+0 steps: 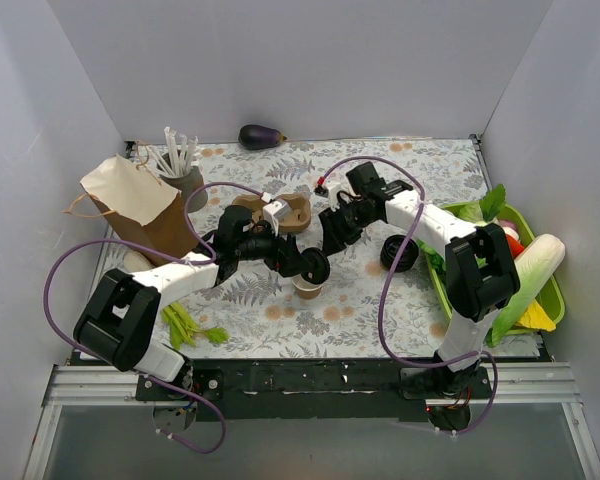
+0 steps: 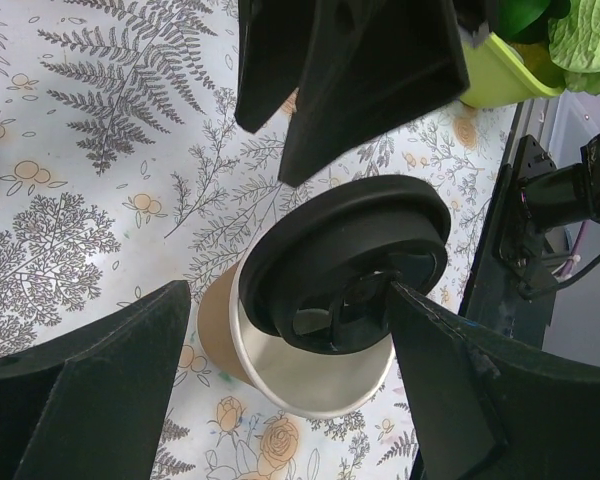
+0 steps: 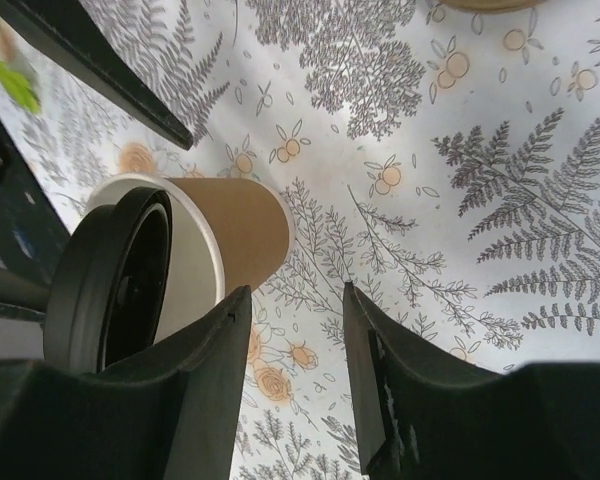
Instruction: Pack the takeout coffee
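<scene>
Takeout coffee (image 2: pixel 280 345): lid (image 2: pixel 345 260) tilted on rim in left end effector (image 2: pixel 290 320).

My black left claw (image 2: pixel 290 330) sat by the tan cup (image 2: pixel 220 325) and its black lid (image 2: pixel 345 260); the desk (image 2: pixel 70 230) wore grey ferns and orange blossoms.

Robot test cell, plain white walls (image 1: pixel 300 60) enclosing a fern-print table (image 1: pixel 280 300), aluminium rail (image 1: pixel 300 385) along the bottom edge
</scene>
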